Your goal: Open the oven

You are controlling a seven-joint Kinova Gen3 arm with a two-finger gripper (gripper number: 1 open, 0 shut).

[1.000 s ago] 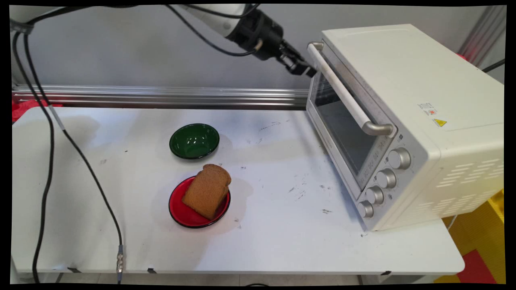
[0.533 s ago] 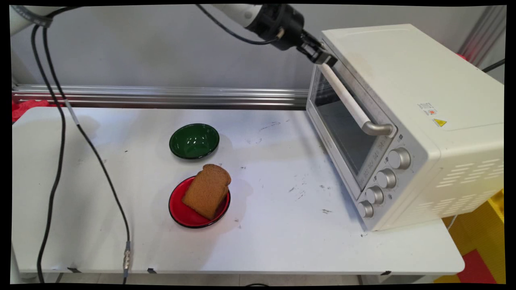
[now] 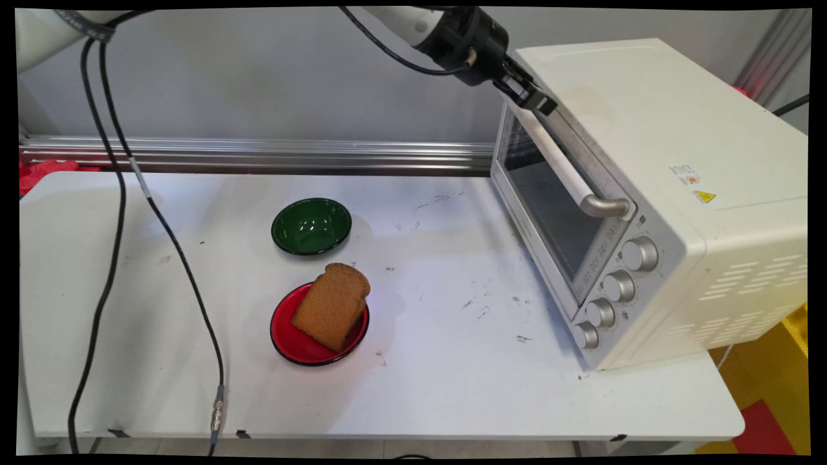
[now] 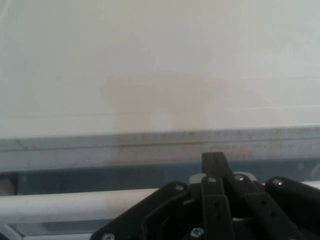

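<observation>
Gripper (image 3: pixel 539 102) at far end of oven (image 3: pixel 652 194) handle (image 3: pixel 555 158), fingers together, apparently not clamped. Door shut. Bread (image 3: pixel 333 307) on red plate (image 3: pixel 284 336), bench near-centre; green bowl (image 3: pixel 311 225) behind.

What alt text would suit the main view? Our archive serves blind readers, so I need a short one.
The robot's black hand is at the far end of the handle on a cream toaster oven, whose door looks shut. On the white table to the oven's left, a slice of brown bread leans in a red dish, with an empty green bowl behind it.
</observation>
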